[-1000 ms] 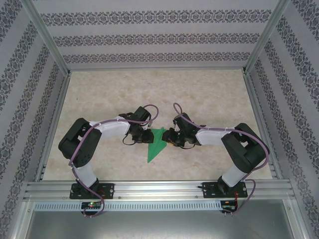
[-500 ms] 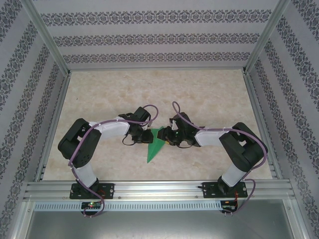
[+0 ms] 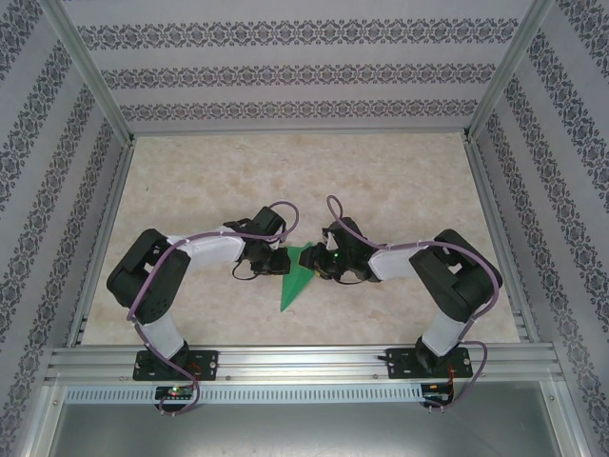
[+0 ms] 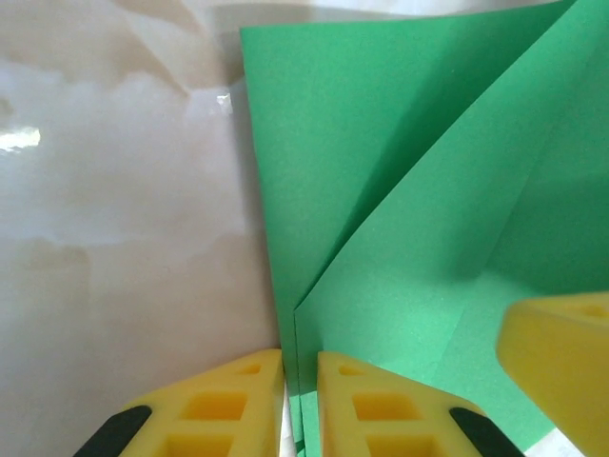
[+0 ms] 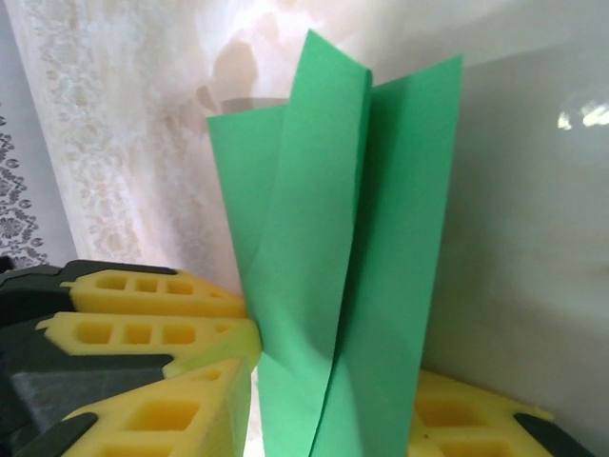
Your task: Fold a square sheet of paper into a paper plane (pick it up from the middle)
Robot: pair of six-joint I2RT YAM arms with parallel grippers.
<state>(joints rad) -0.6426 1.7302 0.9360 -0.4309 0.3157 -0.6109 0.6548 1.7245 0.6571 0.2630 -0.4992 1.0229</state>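
Observation:
The green paper plane point(image 3: 295, 281) lies mid-table as a slim folded dart, nose toward the near left. My left gripper point(image 3: 282, 263) is at its far left edge. In the left wrist view it point(image 4: 300, 369) is shut on a layered edge of the paper point(image 4: 409, 209), with a yellow finger point(image 4: 561, 357) of the right gripper at lower right. My right gripper point(image 3: 320, 267) meets the paper from the right. In the right wrist view its jaws point(image 5: 333, 381) stand apart around the upright folded paper point(image 5: 333, 238), and the left gripper's fingers point(image 5: 162, 328) press in from the left.
The beige marble tabletop point(image 3: 400, 181) is fenced by aluminium rails point(image 3: 105, 238) and patterned walls on three sides. Both arm bases sit on the near rail point(image 3: 304, 362). The two grippers are almost touching over the paper.
The right gripper has shifted slightly left, closer to the left gripper. The left jaws have narrowed onto the paper's edge. The paper stays in place.

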